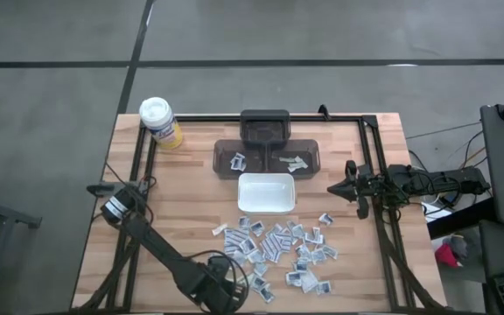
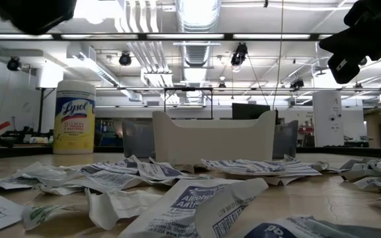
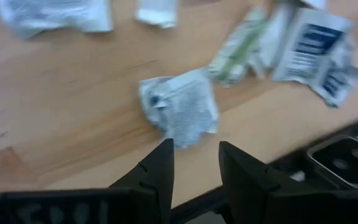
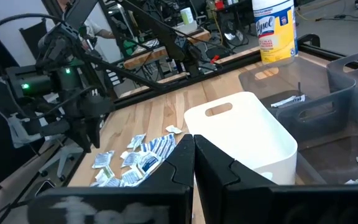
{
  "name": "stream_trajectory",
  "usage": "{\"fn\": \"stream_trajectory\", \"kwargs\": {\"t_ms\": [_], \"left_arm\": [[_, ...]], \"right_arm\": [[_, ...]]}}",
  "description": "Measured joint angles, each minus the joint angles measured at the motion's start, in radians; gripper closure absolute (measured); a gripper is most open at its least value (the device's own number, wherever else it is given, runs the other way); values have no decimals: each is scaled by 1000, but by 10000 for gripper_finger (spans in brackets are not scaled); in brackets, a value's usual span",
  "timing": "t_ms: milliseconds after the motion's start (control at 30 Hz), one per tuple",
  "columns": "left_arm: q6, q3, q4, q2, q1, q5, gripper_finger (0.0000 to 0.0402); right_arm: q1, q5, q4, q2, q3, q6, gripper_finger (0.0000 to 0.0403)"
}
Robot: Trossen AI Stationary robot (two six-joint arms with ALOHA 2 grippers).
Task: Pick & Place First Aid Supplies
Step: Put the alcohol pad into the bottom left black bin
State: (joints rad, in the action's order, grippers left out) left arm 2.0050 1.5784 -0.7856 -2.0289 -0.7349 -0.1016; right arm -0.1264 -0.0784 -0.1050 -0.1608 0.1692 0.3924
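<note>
Dozens of small flat white-and-grey packets lie strewn across the counter, some crumpled, a few greenish.

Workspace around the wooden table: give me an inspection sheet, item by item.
Surface: light wooden table with a black frame.
Job's things: small flat white and grey sealed packets scattered on the near half; a few lie in the dark grey compartment trays.
Clutter: white rectangular tray, empty; yellow canister with white lid at a far corner.
Grippers: left gripper open, low over a crumpled packet, holding nothing; right gripper shut and empty, waiting at the table's right edge.
Cables: loose black cables beside the right arm.
Surroundings: grey floor, workshop benches behind.
</note>
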Motion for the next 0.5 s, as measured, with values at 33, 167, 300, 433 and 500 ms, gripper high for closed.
{"fn": "stream_trajectory", "kwargs": {"t_ms": [33, 167, 300, 433, 500], "left_arm": [[19, -9, 2, 0, 0, 18, 282], [73, -53, 52, 0, 0, 51, 282], [116, -81, 89, 0, -1, 45, 282], [126, -94, 106, 0, 0, 38, 282], [137, -100, 105, 0, 0, 37, 282]], "right_arm": [[0, 0, -1, 0, 0, 0, 394], [0, 0, -14, 0, 0, 0, 394], [0, 0, -27, 0, 0, 0, 394], [0, 0, -27, 0, 0, 0, 394], [0, 0, -28, 0, 0, -1, 394]]}}
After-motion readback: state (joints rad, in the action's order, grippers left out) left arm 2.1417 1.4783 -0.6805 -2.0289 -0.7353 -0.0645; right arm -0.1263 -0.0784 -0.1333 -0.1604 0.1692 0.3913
